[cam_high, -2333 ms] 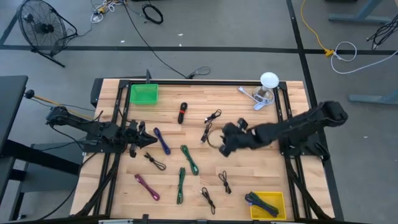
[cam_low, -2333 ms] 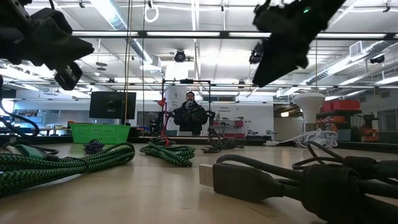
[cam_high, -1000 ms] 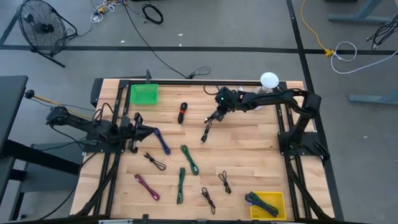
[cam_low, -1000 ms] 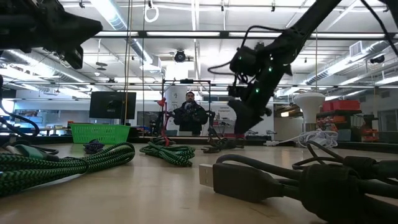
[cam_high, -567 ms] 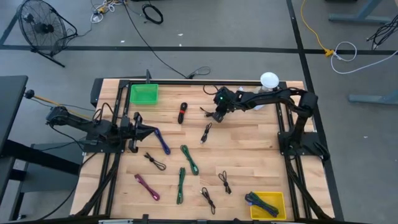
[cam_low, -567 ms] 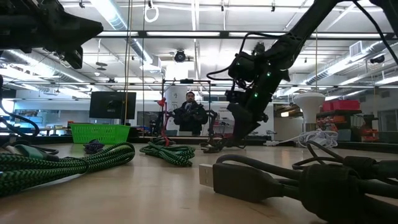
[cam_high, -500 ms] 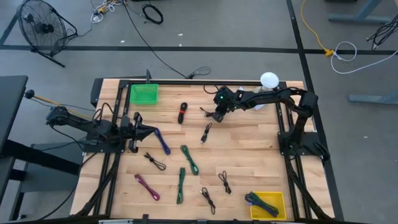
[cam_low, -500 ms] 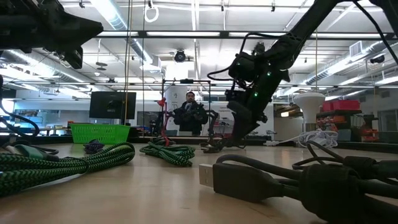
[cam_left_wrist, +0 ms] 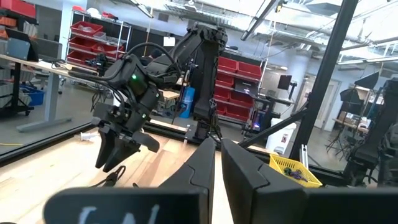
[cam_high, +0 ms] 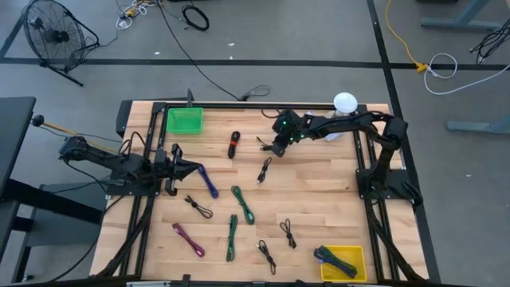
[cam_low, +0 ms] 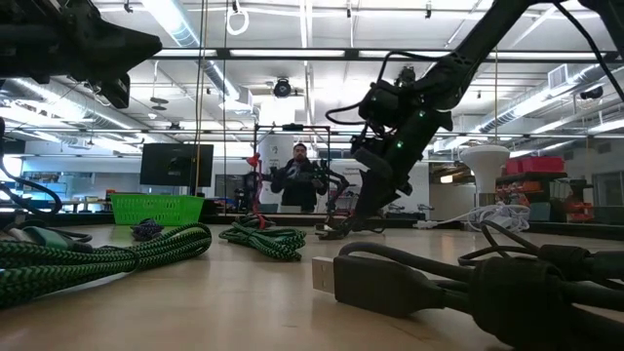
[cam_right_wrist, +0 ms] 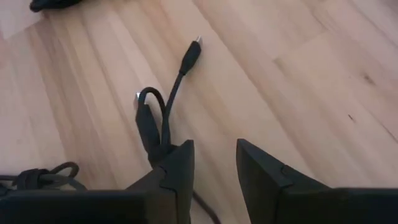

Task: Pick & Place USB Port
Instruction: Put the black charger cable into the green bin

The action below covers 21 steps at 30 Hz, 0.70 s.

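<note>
From above, the right gripper point(cam_high: 278, 147) hangs at twelve o'clock over a black cable point(cam_high: 264, 170) lying just below it. Its wrist view shows narrowly parted fingers point(cam_right_wrist: 175, 167) beside the cable's loop point(cam_right_wrist: 152, 122), gripping nothing; best to centre over the bundle before closing.

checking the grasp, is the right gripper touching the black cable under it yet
Cannot tell. In the right wrist view the black cable runs up to one finger of the open right gripper, but no view shows contact or gap plainly.

1 camera looks straight down, 1 level across the table point(cam_high: 319, 199); 2 wrist cameras look forward, close.
</note>
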Available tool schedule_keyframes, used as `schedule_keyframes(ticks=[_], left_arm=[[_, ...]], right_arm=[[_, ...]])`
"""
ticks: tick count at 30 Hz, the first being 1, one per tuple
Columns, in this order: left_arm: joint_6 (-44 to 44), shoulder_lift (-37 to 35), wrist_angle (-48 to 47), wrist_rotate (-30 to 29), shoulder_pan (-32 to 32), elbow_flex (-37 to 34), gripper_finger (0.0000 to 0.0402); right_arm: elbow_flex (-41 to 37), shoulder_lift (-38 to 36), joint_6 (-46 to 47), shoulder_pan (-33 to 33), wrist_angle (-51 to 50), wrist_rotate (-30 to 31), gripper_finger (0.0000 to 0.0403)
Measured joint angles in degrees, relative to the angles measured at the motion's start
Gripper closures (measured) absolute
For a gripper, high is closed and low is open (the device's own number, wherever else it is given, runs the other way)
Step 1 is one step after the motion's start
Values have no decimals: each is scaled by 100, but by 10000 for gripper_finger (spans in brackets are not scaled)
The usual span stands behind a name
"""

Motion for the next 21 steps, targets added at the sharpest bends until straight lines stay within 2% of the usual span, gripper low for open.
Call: schedule_keyframes(ticks=[10, 17, 21], left_arm=[[-1, 0, -1, 2, 0, -1, 369], [-1, 0, -1, 1, 0, -1, 369], [-3, 0, -1, 0, 0, -1, 369]], right_arm=[[0, -9, 15, -54, -67, -1027, 282], [2, -9, -5, 24, -139, -1010, 282], [2, -9, -135, 129, -516, -620, 282]])
